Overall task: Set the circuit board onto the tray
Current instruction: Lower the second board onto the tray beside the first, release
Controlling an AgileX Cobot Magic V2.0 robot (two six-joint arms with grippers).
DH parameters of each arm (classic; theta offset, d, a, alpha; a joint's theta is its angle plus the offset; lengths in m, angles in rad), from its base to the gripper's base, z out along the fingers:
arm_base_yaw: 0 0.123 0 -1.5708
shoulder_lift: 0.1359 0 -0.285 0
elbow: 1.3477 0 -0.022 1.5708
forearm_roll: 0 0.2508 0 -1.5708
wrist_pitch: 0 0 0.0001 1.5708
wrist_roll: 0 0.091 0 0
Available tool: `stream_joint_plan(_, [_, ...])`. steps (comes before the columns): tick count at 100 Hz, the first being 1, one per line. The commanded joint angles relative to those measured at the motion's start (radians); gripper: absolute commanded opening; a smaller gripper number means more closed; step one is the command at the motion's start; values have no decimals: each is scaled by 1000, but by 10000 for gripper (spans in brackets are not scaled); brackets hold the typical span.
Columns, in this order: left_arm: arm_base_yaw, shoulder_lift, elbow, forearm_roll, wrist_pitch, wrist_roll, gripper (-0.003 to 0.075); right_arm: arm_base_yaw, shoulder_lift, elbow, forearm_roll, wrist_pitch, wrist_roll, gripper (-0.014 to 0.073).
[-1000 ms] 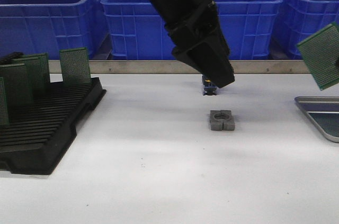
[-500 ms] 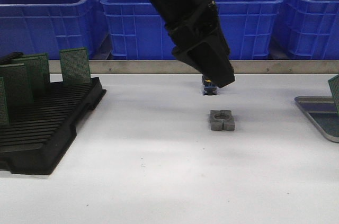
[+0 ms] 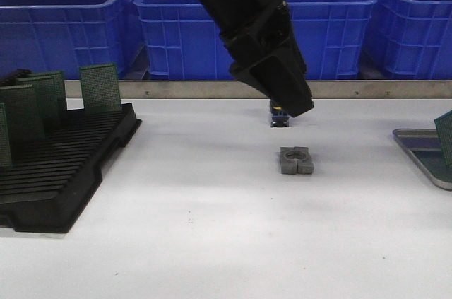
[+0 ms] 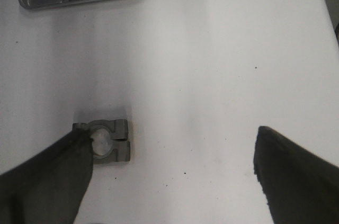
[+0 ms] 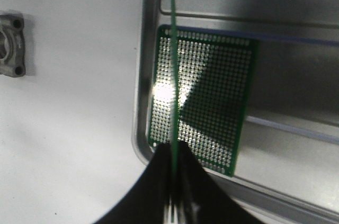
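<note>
Blue plastic bins (image 3: 78,20) line the back of the white table (image 3: 198,228), where a black slotted rack (image 3: 60,172) with upright boards stands at the left. Over the tray (image 5: 151,49), where another board (image 5: 217,102) lies flat, the right gripper (image 5: 174,181) pinches a circuit board (image 5: 174,70) edge-on. Above a grey metal block (image 4: 106,140), the left gripper (image 4: 169,171) is spread wide with nothing in it.

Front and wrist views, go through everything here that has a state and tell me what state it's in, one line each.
Left pincer: open, empty, above the table.
Right pincer: shut on the held circuit board.
Held circuit board: gripped edge-on, over the tray.
Tray: already holds one board.
Flat circuit board: lying flat in the tray.
Black rack: several boards standing upright in slots.
Grey metal block: resting on the table, untouched.
</note>
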Motion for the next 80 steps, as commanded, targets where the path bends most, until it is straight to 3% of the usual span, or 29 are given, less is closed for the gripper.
stream_joint_plan(1, [-6, -57, -29, -48, -18, -2, 578, -7, -45, -24, 39, 14, -5, 94])
stream_joint_plan(18, [-6, -57, -29, -48, -18, -2, 578, -7, -45, -24, 39, 3, -5, 346])
stream_joint_plan(32, [-6, -57, -29, -48, -18, -2, 578, -10, -45, -24, 38, -30, -5, 482])
stream_joint_plan(80, [-6, -57, -29, -48, -29, -2, 578, -24, -45, -24, 41, -47, -5, 509])
